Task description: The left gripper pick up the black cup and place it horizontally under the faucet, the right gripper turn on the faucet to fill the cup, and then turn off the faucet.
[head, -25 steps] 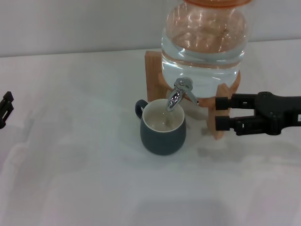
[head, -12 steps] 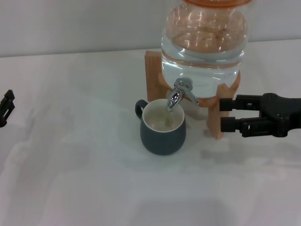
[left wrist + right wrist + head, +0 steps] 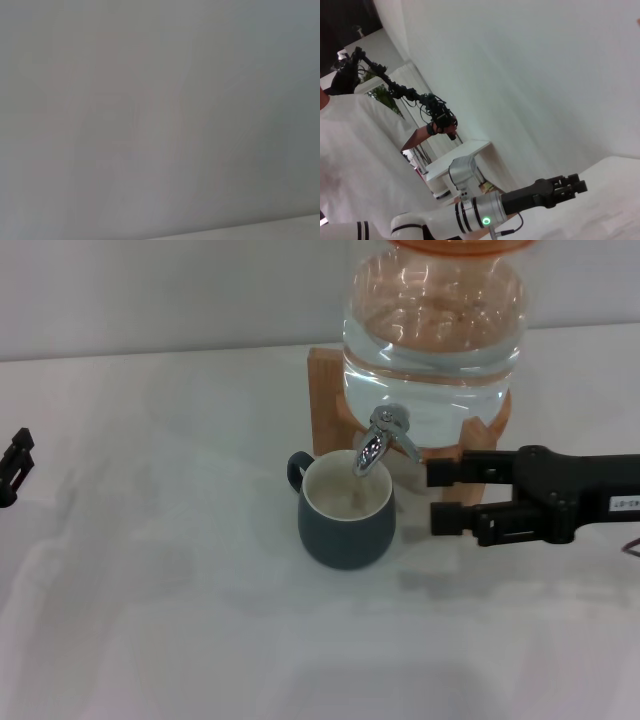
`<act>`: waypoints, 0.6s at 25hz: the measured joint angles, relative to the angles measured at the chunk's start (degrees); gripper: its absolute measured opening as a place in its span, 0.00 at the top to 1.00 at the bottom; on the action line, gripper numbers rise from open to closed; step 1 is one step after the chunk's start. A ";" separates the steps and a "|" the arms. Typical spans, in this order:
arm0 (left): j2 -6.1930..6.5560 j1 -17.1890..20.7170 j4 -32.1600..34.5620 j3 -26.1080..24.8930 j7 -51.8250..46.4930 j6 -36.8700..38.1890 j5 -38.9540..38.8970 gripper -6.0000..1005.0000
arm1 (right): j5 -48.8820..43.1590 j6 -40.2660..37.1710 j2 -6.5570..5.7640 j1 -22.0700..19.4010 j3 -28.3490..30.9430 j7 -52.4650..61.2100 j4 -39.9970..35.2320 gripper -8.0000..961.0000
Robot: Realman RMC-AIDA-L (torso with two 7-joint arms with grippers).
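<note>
The dark blue-grey cup (image 3: 346,518) stands upright on the white table, its cream inside showing and its loop handle pointing left. Directly above its mouth hangs the chrome faucet (image 3: 378,444), with its lever reaching right. My right gripper (image 3: 438,495) is open just right of the cup and faucet; its upper finger (image 3: 447,472) is close to the lever's end without touching it. My left gripper (image 3: 13,467) sits far off at the table's left edge, and the right wrist view shows the left gripper (image 3: 566,187) from the side.
The clear water jar (image 3: 435,340) rests in a wooden stand (image 3: 325,405) behind the cup. One wooden leg (image 3: 466,512) stands right behind my right gripper's fingers. A person and other equipment appear far off in the right wrist view.
My right gripper first backed away to the right, then moved left to beside the faucet lever. The cup, faucet and left gripper have stayed put.
</note>
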 joint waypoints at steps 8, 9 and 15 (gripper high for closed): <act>-0.01 -0.02 -0.03 0.00 0.00 0.01 -0.01 0.47 | 0.29 -3.33 0.19 2.53 -4.73 -1.50 2.93 0.12; -0.01 -0.03 -0.03 0.00 0.00 0.01 -0.01 0.47 | 0.29 -3.61 0.20 2.92 -4.87 -1.73 3.56 0.12; -0.09 -0.06 -0.03 0.00 0.00 0.00 -0.01 0.47 | 0.29 -6.19 0.21 3.72 -5.01 -2.54 4.70 0.12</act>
